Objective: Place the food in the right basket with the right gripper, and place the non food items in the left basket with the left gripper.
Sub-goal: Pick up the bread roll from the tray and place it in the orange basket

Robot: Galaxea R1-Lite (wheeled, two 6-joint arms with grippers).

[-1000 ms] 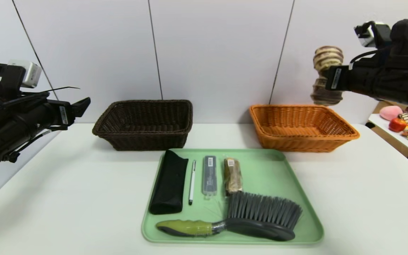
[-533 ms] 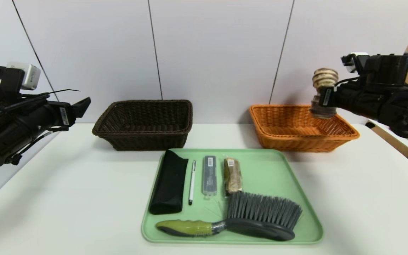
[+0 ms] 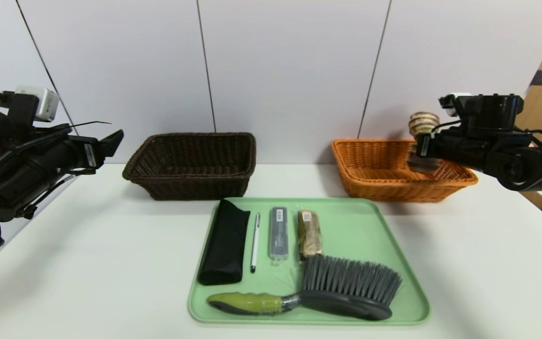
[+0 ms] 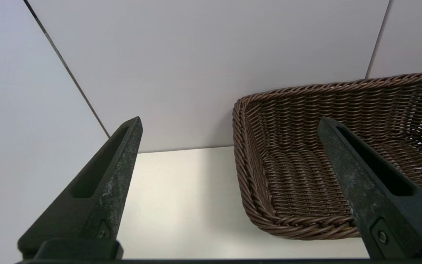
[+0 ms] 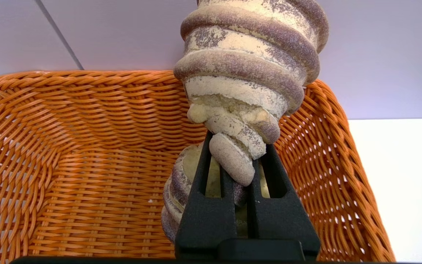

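The right gripper (image 5: pixel 237 161) pinches a ridged, tan-and-brown bread (image 5: pixel 249 69) over the orange basket (image 3: pixel 459 179). Only its wrist view shows the squeezed middle, perhaps torn. The left gripper (image 4: pixel 229 124) hangs open beside the brown basket (image 4: pixel 255 190).

baskets: woven wicker, orange one (image 3: pixel 400 172) glossy | tray (image 3: pixel 384 245): smooth matt plastic | bread (image 5: pixel 249 69): rough, crusty | desk (image 3: pixel 87 245): smooth matt

The right gripper (image 3: pixel 422 147) reaches in from the right, nearly level, and hangs over the right end of the orange basket (image 3: pixel 395 184). Its fingers (image 5: pixel 211 205) are pressed together on a spiral bread (image 5: pixel 249 73), which stands upright between them. The left gripper (image 3: pixel 106 141) is parked to the left of the brown basket (image 3: pixel 191 186), above the counter (image 3: pixel 87 263), with fingers (image 4: pixel 97 190) spread wide and nothing between them.
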